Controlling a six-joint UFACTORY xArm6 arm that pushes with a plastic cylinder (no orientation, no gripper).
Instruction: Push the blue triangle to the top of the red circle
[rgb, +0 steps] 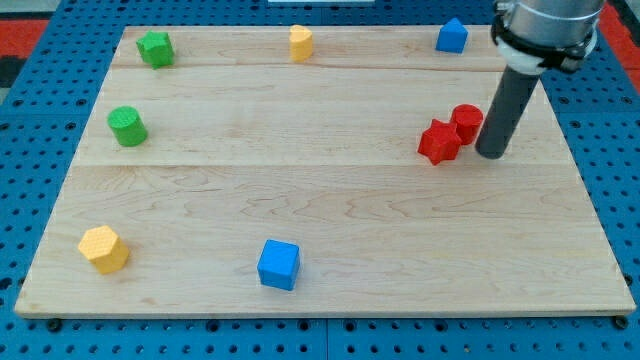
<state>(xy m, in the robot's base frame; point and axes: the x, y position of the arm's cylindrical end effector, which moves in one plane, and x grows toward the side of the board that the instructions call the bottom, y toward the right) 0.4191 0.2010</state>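
Note:
The blue triangle (452, 36) sits near the top edge of the board, right of centre. The red circle (467, 122) stands lower down on the right side, touching a red star-shaped block (439, 142) at its lower left. My tip (491, 154) rests on the board just right of the red circle and slightly below it, close to it but apart. The blue triangle is well above the tip, toward the view's top.
A green star (155, 48) and a yellow block (300, 43) lie along the top edge. A green cylinder (128, 126) is at the left. A yellow hexagon (104, 248) and a blue cube (278, 264) lie near the bottom edge of the wooden board (320, 200).

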